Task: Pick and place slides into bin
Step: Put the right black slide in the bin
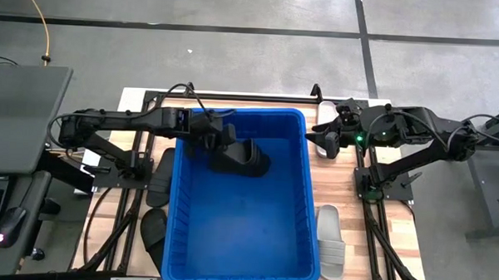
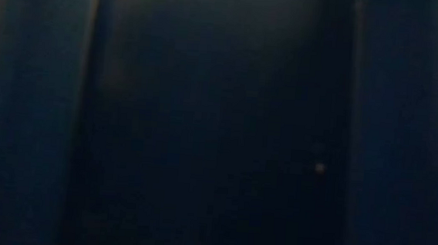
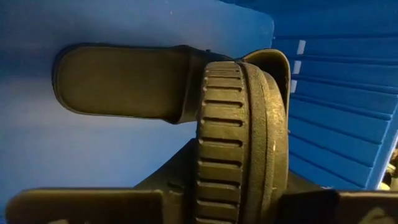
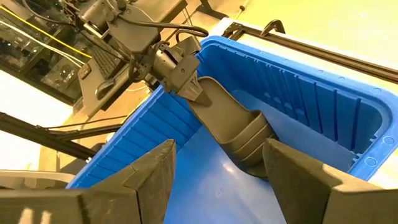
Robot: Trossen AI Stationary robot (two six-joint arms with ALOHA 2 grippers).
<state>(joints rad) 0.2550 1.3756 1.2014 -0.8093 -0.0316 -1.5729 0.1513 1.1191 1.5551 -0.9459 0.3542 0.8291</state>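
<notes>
Over the far left part of the bin, my left gripper held a black slide by its heel end, the fingers closed narrow on the sole edge. The slide hung tilted inside the bin, toe end lowest, near the floor but, as far as I could judge, not yet resting flat on it. In the right wrist view the same slide sloped down from the left gripper along the ribbed wall.

The step in hand was the placing of this slide. The next move called for the left fingers to part fully so the slide dropped clear, then for the arm to lift above the rim.

My right gripper waited just outside the bin's far right corner, over a pale slide, its fingers standing wide and holding nothing.

Other slides lay on the table: two black ones left of the bin, one pale one right of it.

I could read no brand, label or writing anywhere.
</notes>
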